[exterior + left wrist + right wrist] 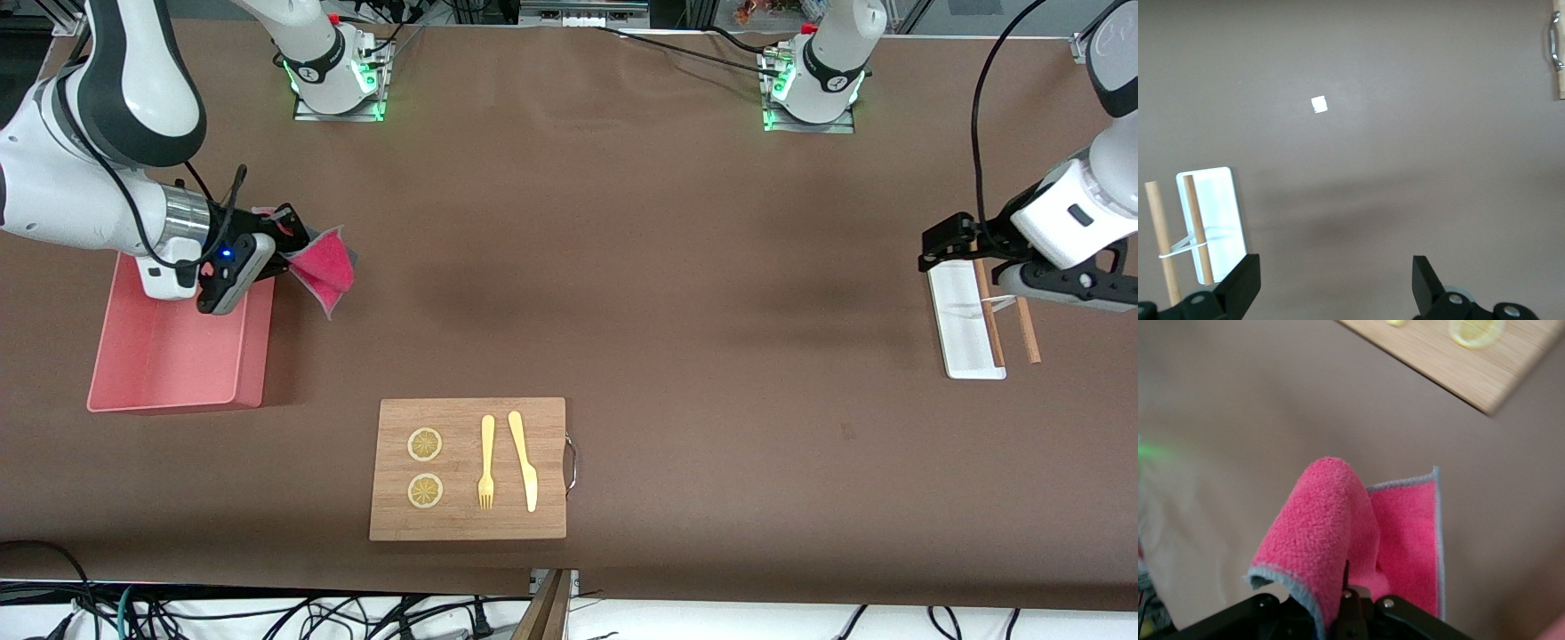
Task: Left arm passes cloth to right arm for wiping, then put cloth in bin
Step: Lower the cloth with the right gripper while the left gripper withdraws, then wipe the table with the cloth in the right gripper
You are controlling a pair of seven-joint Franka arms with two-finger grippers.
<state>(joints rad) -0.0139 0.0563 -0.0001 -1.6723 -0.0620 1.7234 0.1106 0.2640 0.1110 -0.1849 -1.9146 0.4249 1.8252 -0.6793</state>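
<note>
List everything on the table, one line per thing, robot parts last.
cloth: one, crimson-pink with grey edging, hanging from the right gripper just beside the bin
bin: one, pink, at the right arm's end of the table
cutting board: one, wooden, with a metal handle, nearest the front camera
lemon slices: two, yellow, on the board
fork: one, yellow, on the board
knife: one, yellow, beside the fork
tray: one, white, flat, at the left arm's end
sticks: two, wooden, by the tray
right gripper: black, shut on the cloth
left gripper: black fingers, open, over the tray, moving
</note>
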